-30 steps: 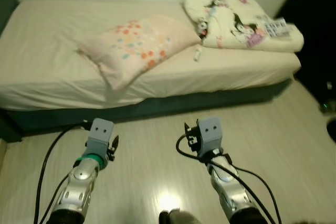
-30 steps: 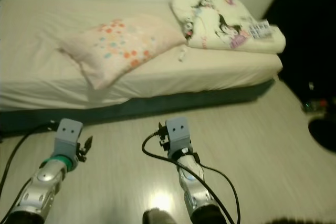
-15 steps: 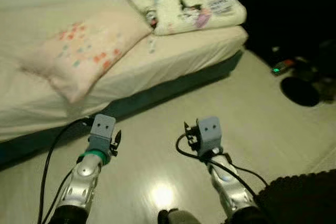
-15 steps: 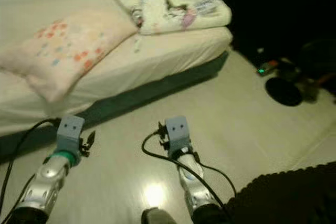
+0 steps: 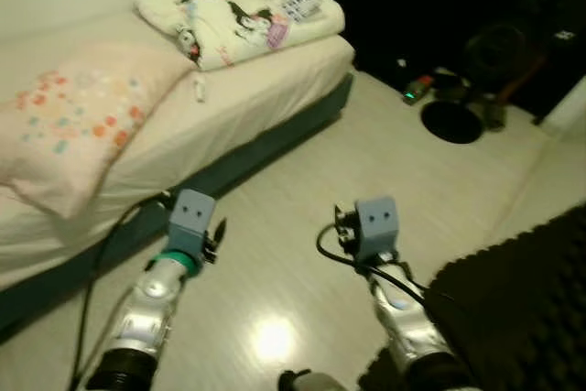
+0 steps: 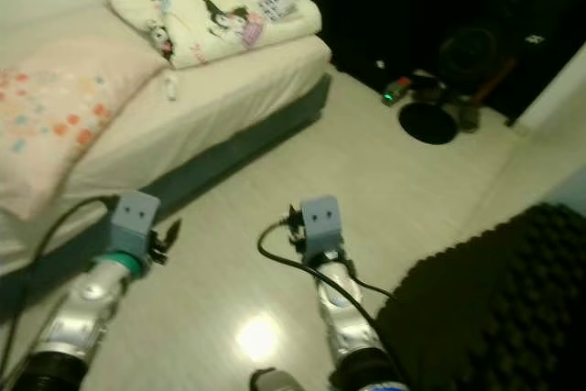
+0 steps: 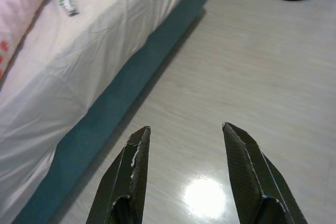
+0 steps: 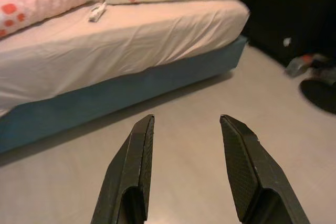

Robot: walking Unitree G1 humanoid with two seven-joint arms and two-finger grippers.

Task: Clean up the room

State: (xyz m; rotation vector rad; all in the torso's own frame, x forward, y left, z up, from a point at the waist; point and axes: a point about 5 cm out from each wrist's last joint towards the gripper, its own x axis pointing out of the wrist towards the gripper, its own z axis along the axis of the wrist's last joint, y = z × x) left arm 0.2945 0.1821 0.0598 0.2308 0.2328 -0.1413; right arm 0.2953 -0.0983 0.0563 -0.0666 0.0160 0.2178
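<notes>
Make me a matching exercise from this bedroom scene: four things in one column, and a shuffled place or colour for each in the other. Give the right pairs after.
Things
1. pillow
2. folded blanket
3. small white tube
4. round black object

Descriptions
A. on the floor past the foot of the bed
B. lying on the sheet between the pillow and the blanket
C. pale pink with coloured dots
D. cream with cartoon prints, at the end of the bed

Pairs: 1-C, 2-D, 3-B, 4-A
</notes>
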